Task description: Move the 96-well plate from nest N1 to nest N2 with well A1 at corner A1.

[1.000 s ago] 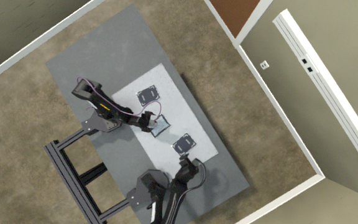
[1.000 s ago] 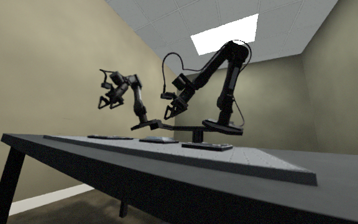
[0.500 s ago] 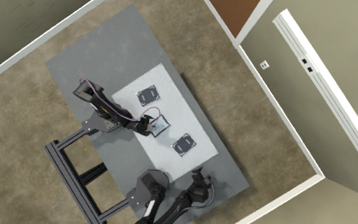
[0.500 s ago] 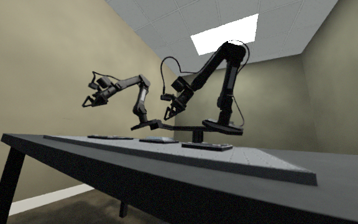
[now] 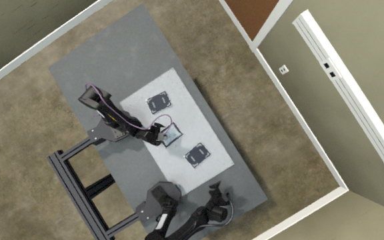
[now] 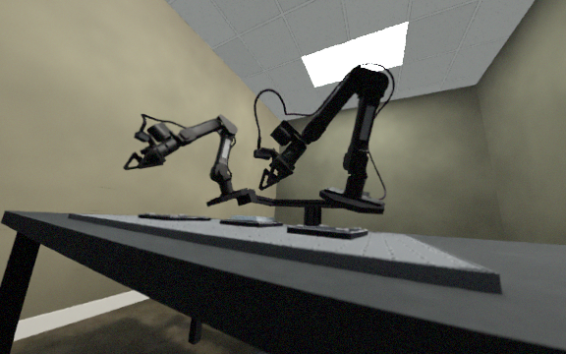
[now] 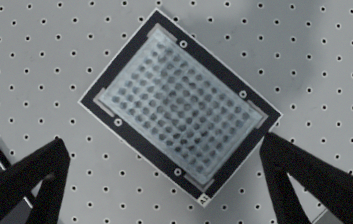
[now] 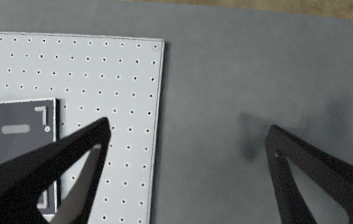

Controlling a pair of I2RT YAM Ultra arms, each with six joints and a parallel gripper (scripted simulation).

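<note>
And here the right arm [image 5: 192, 223] runs out past the top view's bottom edge, down by the counter's near corner. The left gripper [image 5: 163, 135] covers one end of the middle nest [image 5: 179, 135]; the A1 corner cut of the plate [image 7: 182, 107] is too blurred to tell in the top view.

Legible marking: "A1" | Location: small white tag [image 7: 204, 200] at one corner of the dark nest [image 7: 130, 134] beneath the well plate, seen by my left wrist camera | Other lettering: I can read none.
</note>
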